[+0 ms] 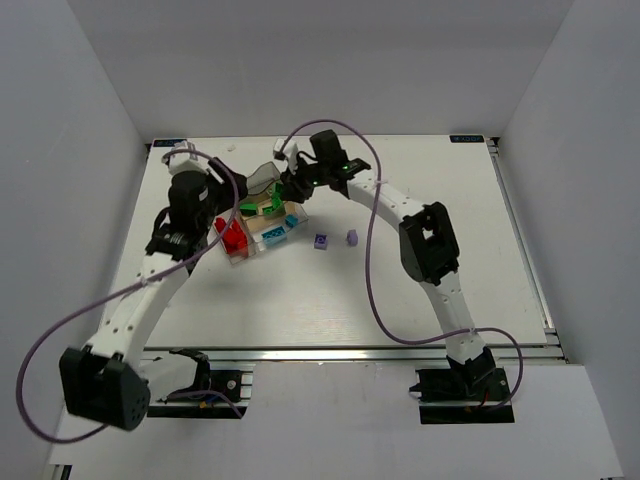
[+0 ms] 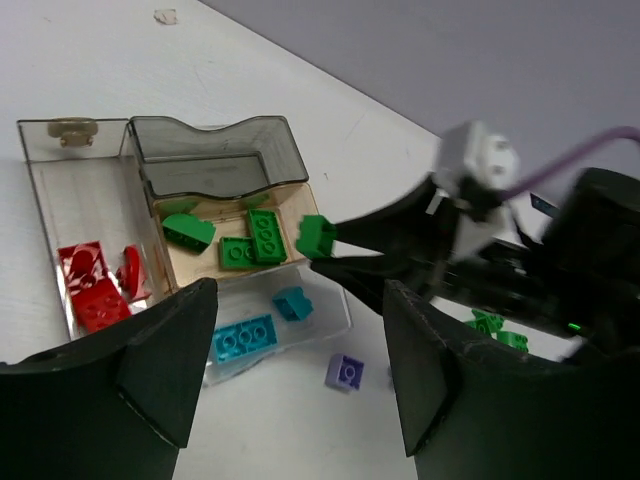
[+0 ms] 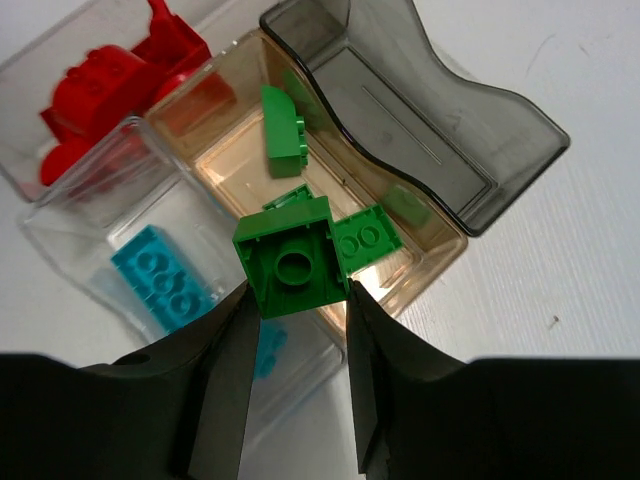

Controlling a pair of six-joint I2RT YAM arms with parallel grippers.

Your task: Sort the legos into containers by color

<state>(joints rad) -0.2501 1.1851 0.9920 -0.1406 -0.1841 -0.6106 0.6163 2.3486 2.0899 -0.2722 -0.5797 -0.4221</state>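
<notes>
The clear divided box lies left of centre, its smoky lid open at the back. Red legos fill the left compartment, green legos the tan middle one, and cyan legos the near clear one. My right gripper is shut on a green lego and holds it just above the box, over the edge between the green and cyan compartments. It also shows in the top view. My left gripper is open and empty above the box's left end.
Two pale purple legos lie on the table right of the box; one shows in the left wrist view. A few green legos show under the right arm. Purple cables arch over both arms.
</notes>
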